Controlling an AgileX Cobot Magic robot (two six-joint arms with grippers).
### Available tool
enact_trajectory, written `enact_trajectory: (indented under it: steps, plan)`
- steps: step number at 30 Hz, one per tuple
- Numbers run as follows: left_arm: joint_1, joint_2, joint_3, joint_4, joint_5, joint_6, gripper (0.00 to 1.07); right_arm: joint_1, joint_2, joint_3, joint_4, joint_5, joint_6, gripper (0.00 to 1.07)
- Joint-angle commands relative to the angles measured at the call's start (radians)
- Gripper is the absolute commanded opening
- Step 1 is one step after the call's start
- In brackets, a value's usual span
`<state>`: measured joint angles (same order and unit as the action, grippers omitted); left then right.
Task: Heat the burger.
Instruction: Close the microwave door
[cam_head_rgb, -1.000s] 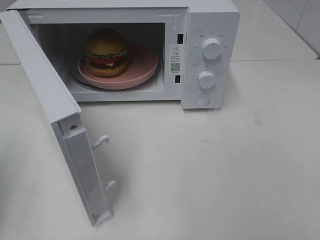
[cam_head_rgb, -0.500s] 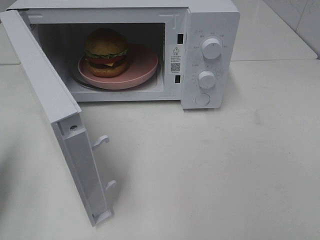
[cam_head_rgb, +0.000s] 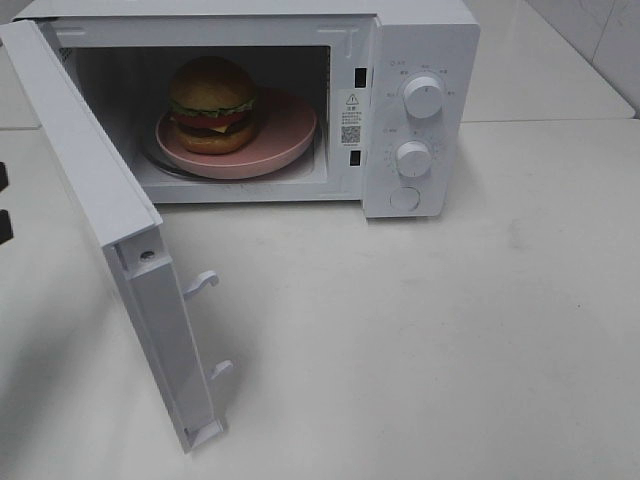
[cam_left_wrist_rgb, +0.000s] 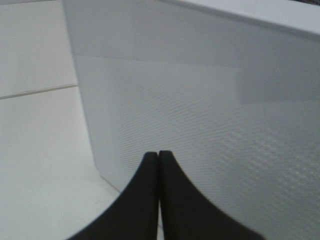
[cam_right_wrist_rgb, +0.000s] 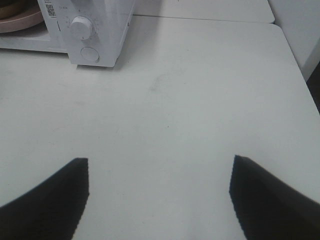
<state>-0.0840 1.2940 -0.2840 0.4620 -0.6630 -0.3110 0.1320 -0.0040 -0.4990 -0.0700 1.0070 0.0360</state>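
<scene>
Burger (cam_head_rgb: 211, 105) is set on the pink plate (cam_head_rgb: 290, 130) inside the microwave (cam_head_rgb: 440, 30), well away from both grippers. Door-closing is judged the step in hand: the open door (cam_left_wrist_rgb: 200, 125) stands just ahead of the left gripper (cam_left_wrist_rgb: 159, 156), whose jaws are pressed together, and is to be pushed shut, while the right gripper (cam_right_wrist_rgb: 159, 165) is held with jaws wide apart, empty.
</scene>
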Motion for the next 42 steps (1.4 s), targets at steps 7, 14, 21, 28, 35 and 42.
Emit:
enact_trajectory:
  steps: [7,14,21,28,35,42]
  plan:
    - [-0.166,0.119,-0.021,-0.186,-0.15,0.123,0.0,-0.004,-0.027,0.002,-0.001,-0.01,0.003,0.75]
    - [-0.318,0.245,-0.034,-0.413,-0.292,0.235,0.0,-0.004,-0.027,0.002,-0.001,-0.01,0.003,0.75]
    - [-0.412,0.342,-0.113,-0.518,-0.302,0.264,0.0,-0.004,-0.027,0.002,-0.001,-0.01,0.003,0.75]
    - [-0.509,0.432,-0.234,-0.677,-0.286,0.317,0.0,-0.004,-0.027,0.002,-0.001,-0.01,0.003,0.75]
    - [-0.568,0.522,-0.372,-0.788,-0.261,0.379,0.0,-0.004,-0.027,0.002,-0.001,-0.01,0.003,0.75]
    - [-0.597,0.582,-0.493,-0.856,-0.202,0.418,0.0,-0.004,-0.027,0.002,-0.001,-0.01,0.003,0.75]
